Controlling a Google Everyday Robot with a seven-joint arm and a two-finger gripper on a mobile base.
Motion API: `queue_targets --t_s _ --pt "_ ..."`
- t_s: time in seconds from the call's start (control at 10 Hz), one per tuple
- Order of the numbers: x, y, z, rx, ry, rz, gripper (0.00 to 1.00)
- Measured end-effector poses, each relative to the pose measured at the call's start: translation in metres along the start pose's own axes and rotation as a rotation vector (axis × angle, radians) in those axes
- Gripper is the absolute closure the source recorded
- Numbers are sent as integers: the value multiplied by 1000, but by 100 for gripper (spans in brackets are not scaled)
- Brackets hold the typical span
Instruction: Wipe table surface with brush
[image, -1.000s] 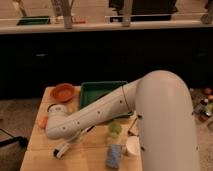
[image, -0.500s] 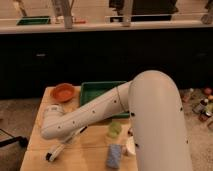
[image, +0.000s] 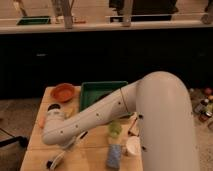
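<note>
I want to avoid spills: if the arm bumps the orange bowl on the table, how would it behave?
The orange bowl looks shallow and wide, so it would probably slide, not tip. It sits near the table surface far edge, so it might fall. The gripper works lower, near the brush.

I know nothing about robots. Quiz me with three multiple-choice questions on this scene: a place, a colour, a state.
1. The bowl sits: A left of the tray; B inside it; C on the floor.
2. The sponge is: A red; B blue; C white.
3. The brush is: A upright in the tray; B low, head at the table; C in the bowl.

A: the bowl is beyond the tray's left rim.
B: a blue block at the front.
B: the gripper is low at front left, with the brush below it.
</note>
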Motion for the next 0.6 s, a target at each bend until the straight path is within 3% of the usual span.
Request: queue_targets --t_s 0.4,0.6 --pt "34 9 3 -20 26 77 100" --pt "51 0 4 -4 22 114 100"
